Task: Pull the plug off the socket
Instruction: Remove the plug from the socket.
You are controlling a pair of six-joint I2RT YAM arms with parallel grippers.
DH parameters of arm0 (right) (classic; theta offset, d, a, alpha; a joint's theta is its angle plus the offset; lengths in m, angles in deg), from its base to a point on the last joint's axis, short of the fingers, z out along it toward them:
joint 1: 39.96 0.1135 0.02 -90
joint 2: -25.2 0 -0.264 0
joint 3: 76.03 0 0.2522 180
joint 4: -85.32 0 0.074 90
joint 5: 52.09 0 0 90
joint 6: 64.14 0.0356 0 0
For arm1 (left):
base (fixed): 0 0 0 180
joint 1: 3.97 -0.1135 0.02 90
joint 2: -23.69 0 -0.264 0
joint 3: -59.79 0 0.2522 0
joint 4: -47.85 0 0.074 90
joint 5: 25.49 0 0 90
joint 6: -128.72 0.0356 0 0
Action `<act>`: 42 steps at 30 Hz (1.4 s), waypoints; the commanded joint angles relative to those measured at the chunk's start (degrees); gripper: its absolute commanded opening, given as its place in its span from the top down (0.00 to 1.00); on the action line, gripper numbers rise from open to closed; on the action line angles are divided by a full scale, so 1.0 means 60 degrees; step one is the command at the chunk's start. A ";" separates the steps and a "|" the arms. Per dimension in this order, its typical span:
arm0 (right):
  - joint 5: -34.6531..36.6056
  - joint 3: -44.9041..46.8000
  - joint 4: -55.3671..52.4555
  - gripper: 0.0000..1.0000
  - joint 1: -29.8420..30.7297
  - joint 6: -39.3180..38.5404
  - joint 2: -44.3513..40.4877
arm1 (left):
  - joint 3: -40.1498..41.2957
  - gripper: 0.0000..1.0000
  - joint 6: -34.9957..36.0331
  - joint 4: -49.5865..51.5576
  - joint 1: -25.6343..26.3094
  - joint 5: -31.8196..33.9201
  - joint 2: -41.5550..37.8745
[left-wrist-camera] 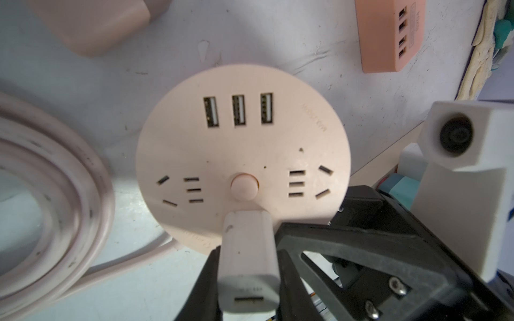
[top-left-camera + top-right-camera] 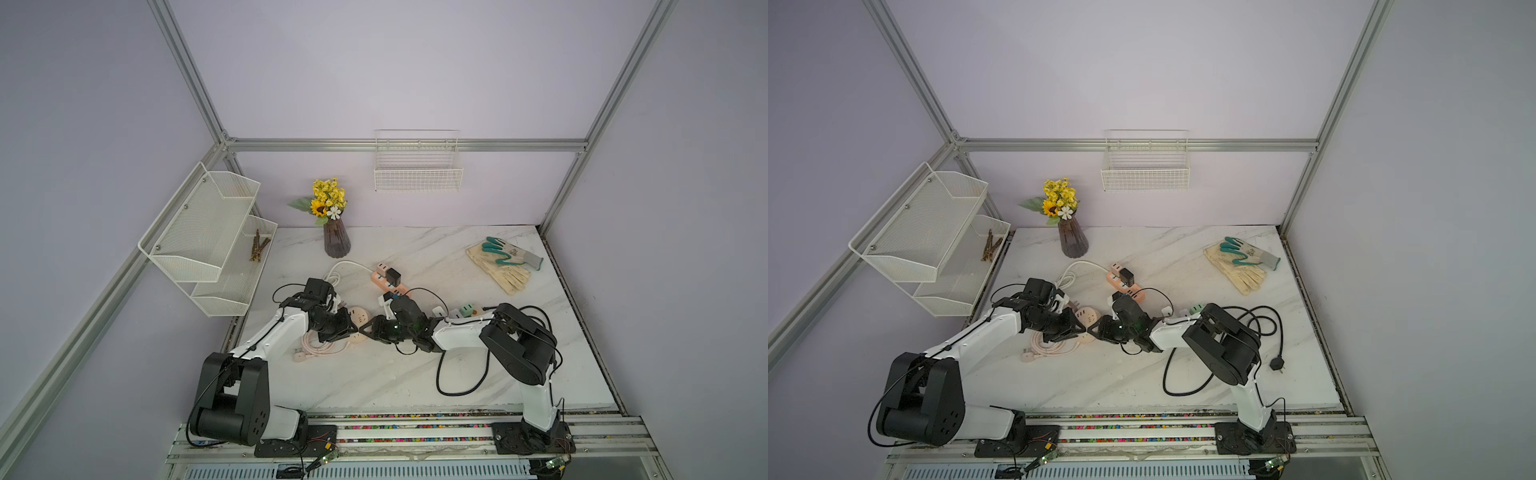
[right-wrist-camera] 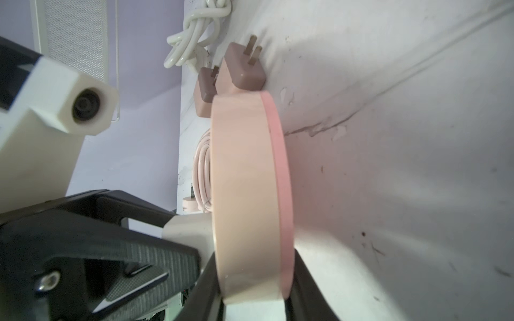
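Note:
A round pale-pink socket [image 1: 242,144] is held tilted over the marble table [image 2: 374,374], between the two arms in both top views [image 2: 358,318] [image 2: 1086,313]. A white plug [image 1: 247,250] stands in it near the rim, seen side-on in the right wrist view [image 3: 186,230]. My left gripper [image 1: 249,264] is shut on the plug, a black finger pressed to each side. My right gripper [image 3: 256,278] is shut on the socket [image 3: 244,180], one finger above and one below its rim. In a top view the left gripper [image 2: 352,330] and right gripper [image 2: 365,330] nearly meet tip to tip.
The socket's pink cable [image 2: 320,347] lies coiled beside the left arm. Behind are a pink rectangular power strip [image 2: 388,280] with a black adapter, a vase of flowers [image 2: 336,241] and gloves [image 2: 505,262]. A mesh shelf [image 2: 208,241] hangs left; a black cable [image 2: 461,386] loops by the right arm.

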 commanded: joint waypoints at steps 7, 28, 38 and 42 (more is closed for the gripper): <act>0.1172 0.0245 -0.2157 1.00 0.0025 -0.0215 0.0480 | -0.0516 1.00 0.0362 0.0695 0.0006 0.0490 -0.0498; 0.1386 0.0376 -0.2491 1.00 -0.0163 -0.0259 0.0621 | -0.1125 1.00 0.1069 0.1779 -0.0745 0.0235 -0.1089; 0.0528 -0.0107 -0.1866 0.73 -0.0170 0.0129 0.0465 | -0.0980 1.00 0.1455 0.2383 -0.0748 -0.0823 -0.1372; 0.0475 -0.0405 -0.1892 0.59 -0.0170 0.0208 0.0231 | -0.0715 1.00 0.1479 0.2714 -0.0739 -0.0866 -0.1839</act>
